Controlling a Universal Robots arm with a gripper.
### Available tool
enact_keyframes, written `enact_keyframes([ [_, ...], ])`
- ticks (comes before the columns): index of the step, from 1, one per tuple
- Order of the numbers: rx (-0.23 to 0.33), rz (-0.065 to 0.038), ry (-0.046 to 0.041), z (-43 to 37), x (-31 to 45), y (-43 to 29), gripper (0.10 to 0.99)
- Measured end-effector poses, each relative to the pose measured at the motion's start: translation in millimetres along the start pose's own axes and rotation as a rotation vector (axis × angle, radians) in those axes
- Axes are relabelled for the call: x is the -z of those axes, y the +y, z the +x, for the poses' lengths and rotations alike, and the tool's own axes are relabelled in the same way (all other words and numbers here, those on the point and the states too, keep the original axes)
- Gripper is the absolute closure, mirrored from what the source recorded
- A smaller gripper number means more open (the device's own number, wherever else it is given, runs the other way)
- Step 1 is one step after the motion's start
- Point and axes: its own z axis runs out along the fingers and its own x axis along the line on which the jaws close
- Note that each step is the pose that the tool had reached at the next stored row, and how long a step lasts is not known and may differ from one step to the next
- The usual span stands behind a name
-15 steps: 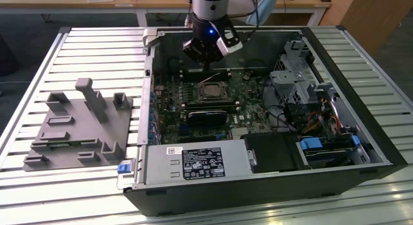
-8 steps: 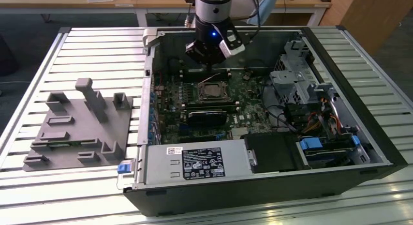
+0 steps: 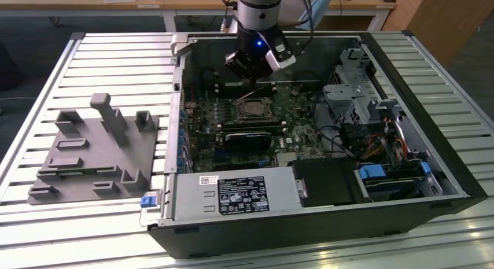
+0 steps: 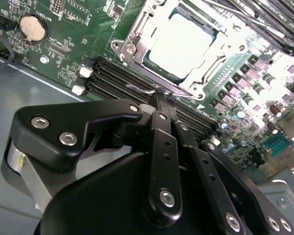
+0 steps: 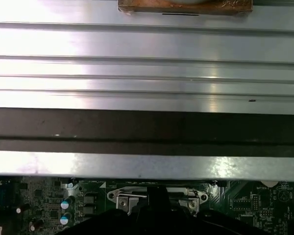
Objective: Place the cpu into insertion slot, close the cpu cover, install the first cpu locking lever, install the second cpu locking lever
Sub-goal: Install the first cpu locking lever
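The dull silver cpu [image 4: 181, 41] lies flat in the insertion slot [image 3: 253, 110] on the green board, the silvery cpu cover [image 4: 137, 36] closed down around it as a frame.

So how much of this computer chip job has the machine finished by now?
The cpu already sits in the insertion slot, and the cpu cover lies closed around it. In hand: the gripper is down at the socket's edge, its tips pinched together at a thin wire locking lever beside the memory slots. At least one lever still sticks up, not yet latched, so that part looks unfinished.
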Motion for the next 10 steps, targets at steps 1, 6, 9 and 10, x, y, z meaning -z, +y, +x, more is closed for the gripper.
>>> enact_keyframes([
  [1, 0.001, 0.0, 0.0001, -0.5, -0.6, 0.3, 0.98],
  [6, 0.003, 0.0, 0.0002, -2.6, -3.5, 1.6, 0.98],
  [9, 0.003, 0.0, 0.0001, -4.3, -4.6, 2.1, 0.98],
  [10, 0.003, 0.0, 0.0002, -4.8, -5.0, 2.2, 0.98],
])
